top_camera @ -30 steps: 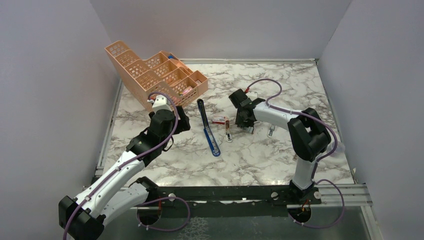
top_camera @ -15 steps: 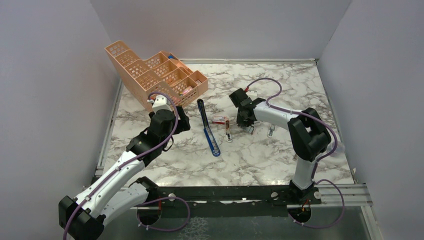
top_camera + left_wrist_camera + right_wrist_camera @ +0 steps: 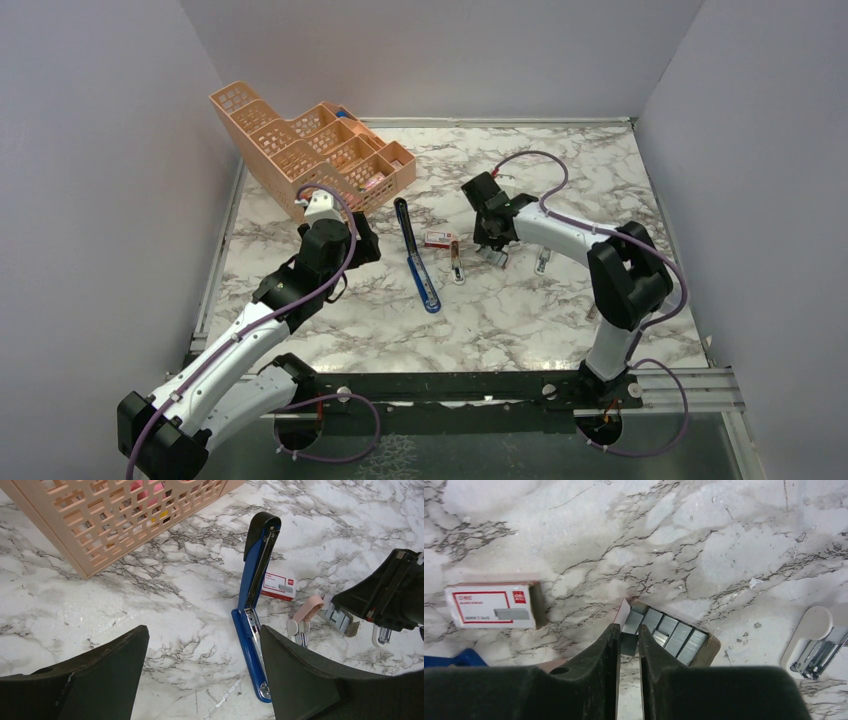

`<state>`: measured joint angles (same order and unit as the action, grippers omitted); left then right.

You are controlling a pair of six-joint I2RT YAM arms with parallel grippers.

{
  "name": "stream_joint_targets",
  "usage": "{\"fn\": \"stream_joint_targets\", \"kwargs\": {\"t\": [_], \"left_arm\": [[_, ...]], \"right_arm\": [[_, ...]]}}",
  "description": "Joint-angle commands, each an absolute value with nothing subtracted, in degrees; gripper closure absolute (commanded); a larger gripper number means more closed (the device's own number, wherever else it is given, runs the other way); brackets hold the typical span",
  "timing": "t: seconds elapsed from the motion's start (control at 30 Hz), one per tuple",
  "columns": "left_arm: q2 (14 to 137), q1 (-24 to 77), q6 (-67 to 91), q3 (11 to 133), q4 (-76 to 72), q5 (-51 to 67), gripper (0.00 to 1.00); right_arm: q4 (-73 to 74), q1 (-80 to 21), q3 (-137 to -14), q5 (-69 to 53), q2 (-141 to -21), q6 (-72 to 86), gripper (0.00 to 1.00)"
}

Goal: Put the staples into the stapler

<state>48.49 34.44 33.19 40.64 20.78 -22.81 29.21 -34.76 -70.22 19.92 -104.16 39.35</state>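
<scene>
Staples [image 3: 669,634]: silvery ribbed strips lying side by side in a small open cardboard tray [image 3: 712,647], directly at the tips of the right gripper [image 3: 628,630] and running off to its right.
Right gripper: fingers drawn in to a narrow slit, with the left end of one grey strip caught between them. Pinching it, as far as the wrist view shows.
Left of those fingers, apart from the tray: red-and-white box [image 3: 491,606], flat on the marble table [image 3: 724,540].
Far right of the fingers: small white stapler, metal channel showing.
Low at the left edge: a blue corner only.

Stapler [image 3: 248,587]: blue, swung open into one long line, silver channel facing up. It lies ahead of the left gripper [image 3: 202,629], nearer its right finger, and touches neither finger.
Left gripper: fingers spread wide, nothing between them but bare marble.
Beyond the stapler, right of this hand: a pink-handled tool [image 3: 307,610], then the right arm's black wrist.
Ahead and to the left of this hand: peach mesh organiser [image 3: 125,525].
</scene>
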Motion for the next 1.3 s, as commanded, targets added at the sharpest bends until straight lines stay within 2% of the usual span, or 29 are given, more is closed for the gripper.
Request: {"fn": "stream_joint_targets", "kwargs": {"t": [0.0, 0.4, 0.93, 1.27], "left_arm": [[48.3, 34.0, 33.2, 39.8, 20.7, -24.3, 0.17], [48.3, 34.0, 33.7, 39.6, 20.7, -24.0, 0.17], [48.7, 34.0, 33.8, 39.6, 20.7, -23.6, 0.17], [48.9, 34.0, 33.8, 39.8, 20.7, -23.6, 0.17]], "right_arm": [[29.2, -34.5, -69.0, 17.2, -100.1, 37.1, 0.78], [30.6, -37.0, -62.5, 5.5, -96.4, 33.8, 0.79], [33.8, -44.2, -63.4, 7.6, -101.8, 29.1, 0.78], [38.3, -44.7, -65.7, 10.6, -103.3, 33.1, 0.65]]}}
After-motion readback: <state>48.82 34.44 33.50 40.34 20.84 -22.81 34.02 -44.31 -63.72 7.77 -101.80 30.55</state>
